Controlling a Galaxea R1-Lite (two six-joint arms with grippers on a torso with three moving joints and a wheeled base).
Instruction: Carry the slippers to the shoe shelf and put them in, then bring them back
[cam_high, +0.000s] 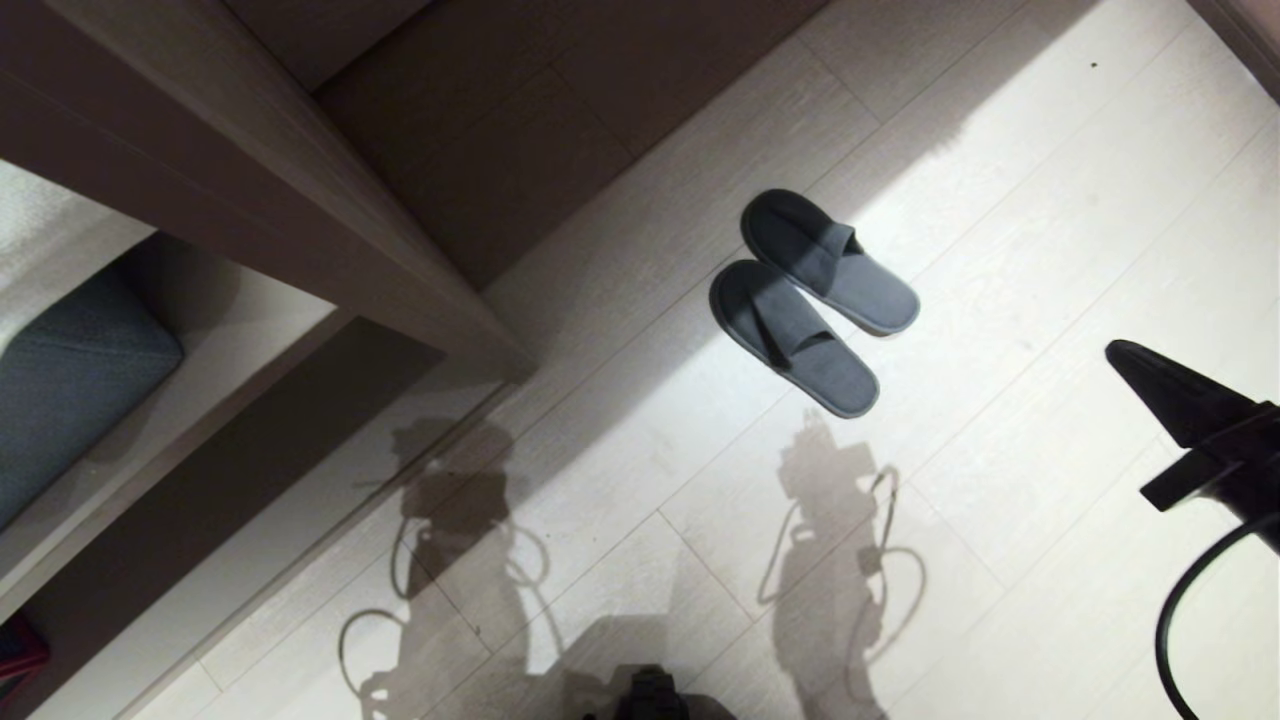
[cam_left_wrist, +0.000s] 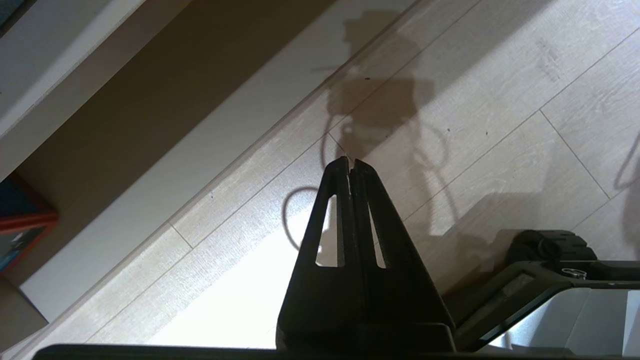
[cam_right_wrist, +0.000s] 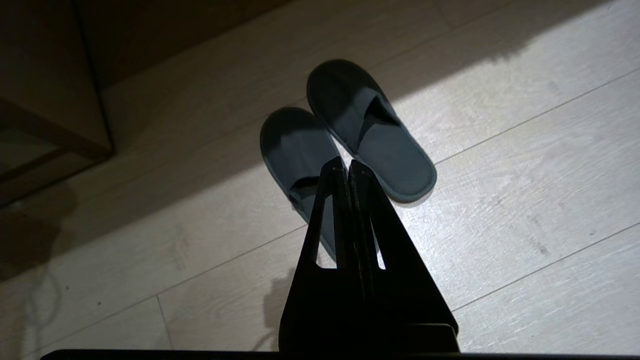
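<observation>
The slippers lie side by side on the pale plank floor, one (cam_high: 830, 262) just beyond the other (cam_high: 795, 340), both dark grey with their toe bands toward the furniture. In the right wrist view the pair shows again, one slipper (cam_right_wrist: 370, 130) whole and the other slipper (cam_right_wrist: 295, 145) partly behind my fingers. My right gripper (cam_high: 1125, 352) hangs in the air to the right of them, apart from them, shut and empty (cam_right_wrist: 346, 162). My left gripper (cam_left_wrist: 350, 160) is shut over bare floor with nothing in it. I cannot tell whether the taupe unit on the left is the shoe shelf.
A taupe wooden unit (cam_high: 300, 190) runs along the left, with a pale board under its top and a blue-grey cushion (cam_high: 70, 370) on that board. A dark panel and white plinth (cam_left_wrist: 165, 165) line its base. A red-edged object (cam_left_wrist: 20, 225) sits by it.
</observation>
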